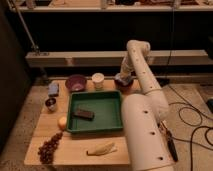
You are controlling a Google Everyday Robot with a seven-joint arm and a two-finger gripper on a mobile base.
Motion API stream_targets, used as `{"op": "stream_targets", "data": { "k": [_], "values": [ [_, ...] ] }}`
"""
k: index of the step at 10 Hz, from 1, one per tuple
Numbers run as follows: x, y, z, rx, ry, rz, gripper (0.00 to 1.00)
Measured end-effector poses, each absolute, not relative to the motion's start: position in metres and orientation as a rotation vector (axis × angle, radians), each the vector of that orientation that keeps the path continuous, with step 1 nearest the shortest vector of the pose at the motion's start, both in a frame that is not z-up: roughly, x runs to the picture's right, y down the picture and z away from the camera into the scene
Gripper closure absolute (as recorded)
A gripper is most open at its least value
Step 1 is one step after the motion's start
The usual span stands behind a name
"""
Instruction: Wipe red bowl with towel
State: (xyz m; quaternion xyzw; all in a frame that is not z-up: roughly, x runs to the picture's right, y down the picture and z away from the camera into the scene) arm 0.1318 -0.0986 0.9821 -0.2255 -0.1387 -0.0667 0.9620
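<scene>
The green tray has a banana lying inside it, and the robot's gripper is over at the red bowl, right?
Not quite. The green tray holds a dark block; the banana lies on the table in front of it. The gripper is at the red bowl, as the camera view shows.

The robot's thick white arm rises from the lower right, runs up and away from the camera, bends at a rounded elbow joint near the top, then drops steeply down and left. Its gripper (123,78) points downward at the far right of the table.
</scene>
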Motion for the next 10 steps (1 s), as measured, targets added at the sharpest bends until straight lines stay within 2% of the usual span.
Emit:
{"op": "stream_targets", "data": {
  "k": [2, 5, 10],
  "values": [
    [0.102, -0.096, 0.978, -0.462, -0.326, -0.173, 1.0],
    [0.097, -0.078, 0.961, -0.476, -0.352, -0.208, 1.0],
    [0.139, -0.072, 0.952, -0.484, -0.34, -0.149, 1.0]
  ]
}}
